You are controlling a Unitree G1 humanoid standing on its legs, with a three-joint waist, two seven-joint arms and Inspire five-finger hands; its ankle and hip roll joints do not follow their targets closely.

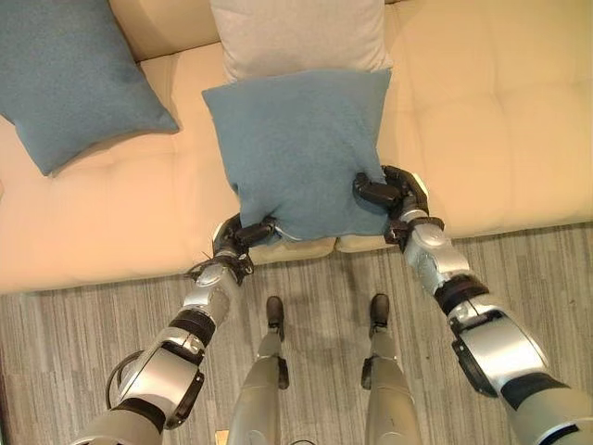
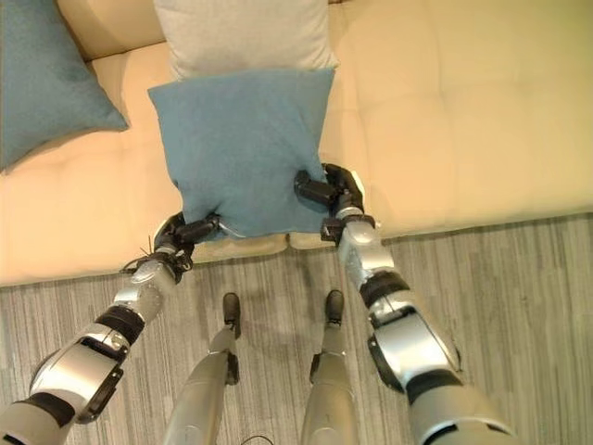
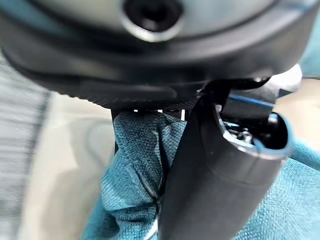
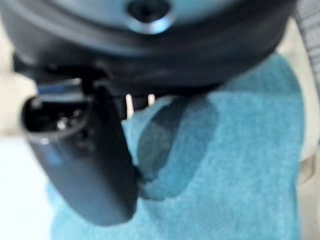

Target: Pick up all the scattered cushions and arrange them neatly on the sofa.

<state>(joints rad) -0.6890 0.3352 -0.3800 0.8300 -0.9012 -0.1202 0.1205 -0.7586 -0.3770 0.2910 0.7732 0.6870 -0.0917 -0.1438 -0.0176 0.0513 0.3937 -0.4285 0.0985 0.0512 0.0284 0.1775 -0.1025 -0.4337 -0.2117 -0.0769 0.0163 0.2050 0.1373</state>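
A teal cushion (image 1: 298, 148) is held above the front of the cream sofa (image 1: 482, 120), its top edge overlapping a beige cushion (image 1: 296, 37) that leans on the backrest. My left hand (image 1: 236, 238) pinches its lower left corner, and my right hand (image 1: 394, 193) pinches its lower right corner. In the left wrist view the thumb (image 3: 215, 175) presses into bunched teal cloth (image 3: 135, 185). The right wrist view has the thumb (image 4: 85, 155) clamped on the same fabric (image 4: 235, 165). A second teal cushion (image 1: 74, 79) lies tilted on the sofa's left seat.
The sofa's right seat (image 2: 482, 111) is bare. Grey striped carpet (image 1: 528, 269) runs along the sofa's front edge.
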